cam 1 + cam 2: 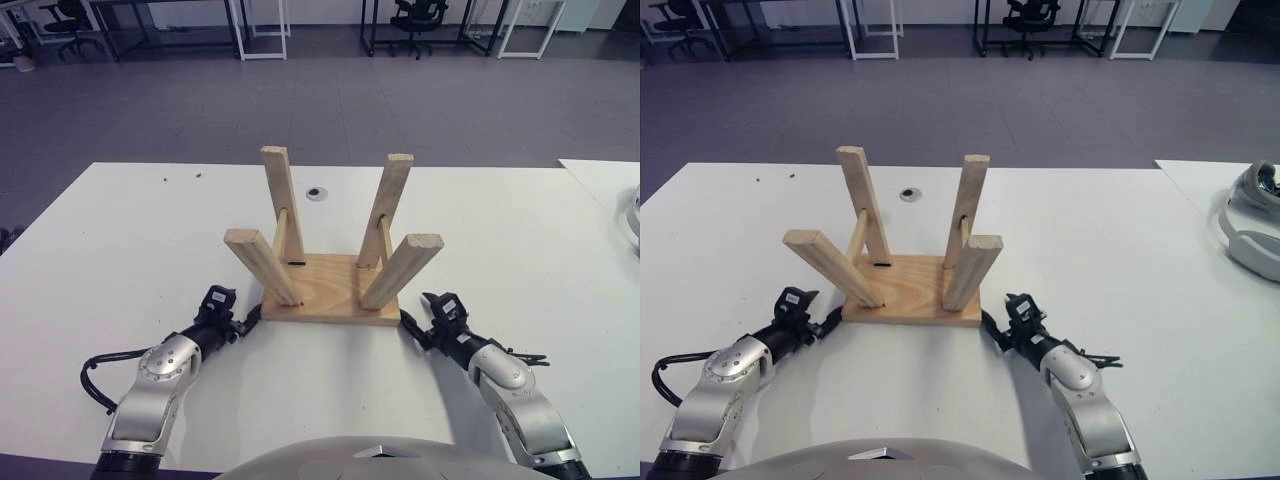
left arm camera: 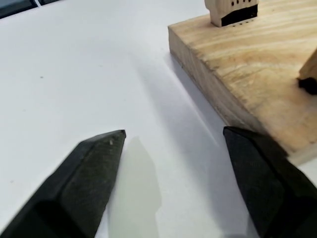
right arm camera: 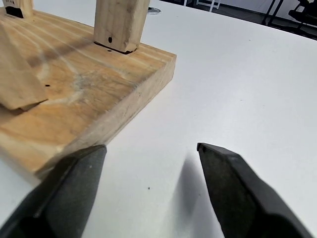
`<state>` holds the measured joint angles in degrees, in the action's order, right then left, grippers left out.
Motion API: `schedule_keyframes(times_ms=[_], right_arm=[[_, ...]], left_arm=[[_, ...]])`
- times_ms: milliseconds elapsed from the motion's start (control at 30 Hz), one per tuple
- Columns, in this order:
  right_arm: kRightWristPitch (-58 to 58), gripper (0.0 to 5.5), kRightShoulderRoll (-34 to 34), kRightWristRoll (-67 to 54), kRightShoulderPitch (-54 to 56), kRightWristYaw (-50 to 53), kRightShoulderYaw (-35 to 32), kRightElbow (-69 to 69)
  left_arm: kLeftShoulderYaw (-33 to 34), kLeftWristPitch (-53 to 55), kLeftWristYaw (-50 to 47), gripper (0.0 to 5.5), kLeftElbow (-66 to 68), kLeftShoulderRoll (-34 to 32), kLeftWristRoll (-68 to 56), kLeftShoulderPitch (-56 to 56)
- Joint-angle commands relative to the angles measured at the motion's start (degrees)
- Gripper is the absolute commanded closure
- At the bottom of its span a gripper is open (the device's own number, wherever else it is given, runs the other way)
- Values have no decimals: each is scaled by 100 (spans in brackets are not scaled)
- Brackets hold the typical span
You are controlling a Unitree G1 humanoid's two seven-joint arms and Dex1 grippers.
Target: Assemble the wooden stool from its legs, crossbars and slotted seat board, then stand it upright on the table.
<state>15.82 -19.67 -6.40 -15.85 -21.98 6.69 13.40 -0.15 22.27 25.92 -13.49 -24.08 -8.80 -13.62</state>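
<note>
The wooden stool lies upside down on the white table (image 1: 120,250), its seat board (image 1: 325,285) flat and its legs pointing up and splaying outward. Two far legs (image 1: 282,200) (image 1: 387,205) and two near legs (image 1: 262,265) (image 1: 400,270) stand in the board. Short crossbars (image 1: 281,235) join the legs on each side. My left gripper (image 1: 247,322) is open at the board's near left corner, close to the board's edge (image 2: 247,64), with nothing between its fingers. My right gripper (image 1: 415,325) is open at the near right corner, beside the board's edge (image 3: 74,84).
A small dark round fitting (image 1: 317,192) sits in the tabletop beyond the stool. A white headset (image 1: 1250,225) lies on a neighbouring table at the far right. Bare tabletop spreads to both sides of the stool.
</note>
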Motion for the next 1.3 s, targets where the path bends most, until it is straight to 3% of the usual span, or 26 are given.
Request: schedule_keyframes(times_ms=[33, 200, 300, 433, 533, 667, 733, 833, 933, 1033, 1100, 1300], right_arm=[[659, 206, 248, -420, 54, -32, 137, 820], [2787, 206, 184, -1217, 823, 56, -46, 2436], [4130, 206, 294, -1963, 1495, 108, -606, 3049], [5104, 206, 12, -2454, 2215, -119, -1271, 3415], [5344, 206, -565, -2475, 2461, -421, -1360, 3519], [4983, 206, -1633, -2036, 2094, -846, -1269, 3222], [3985, 206, -2517, -1186, 1854, -1110, -887, 2650], [2732, 206, -3160, -696, 1847, -1681, -786, 1597], [1429, 206, -3655, -206, 2013, -2411, -380, 535], [775, 206, -3639, -490, 2294, -3492, -59, -3], [594, 206, -3212, -784, 2600, -3965, 159, -331], [446, 206, -2408, -1035, 3202, -4429, 508, -910]], left_arm=[[-312, 1030, 289, 184, -1296, 168, -845, 64], [252, 2461, 152, 184, -2373, 123, -1619, 699], [563, 2986, -21, 184, -2724, 283, -1966, 1078], [690, 3439, -61, 184, -3249, 310, -2208, 1308], [852, 3524, 2, 184, -3347, 210, -2187, 1333], [1122, 3283, 298, 184, -2992, -451, -1846, 995], [1118, 2974, 362, 184, -2576, -732, -1529, 924], [972, 2092, 724, 184, -1838, -1566, -803, 582], [1094, 1534, 1521, 184, -1236, -2190, -836, 795], [773, 1067, 2697, 184, -769, -2728, -1048, 1075], [397, 788, 3672, 184, -421, -2832, -1324, 1240], [-707, 141, 4088, 184, 857, -2255, -819, 2649]])
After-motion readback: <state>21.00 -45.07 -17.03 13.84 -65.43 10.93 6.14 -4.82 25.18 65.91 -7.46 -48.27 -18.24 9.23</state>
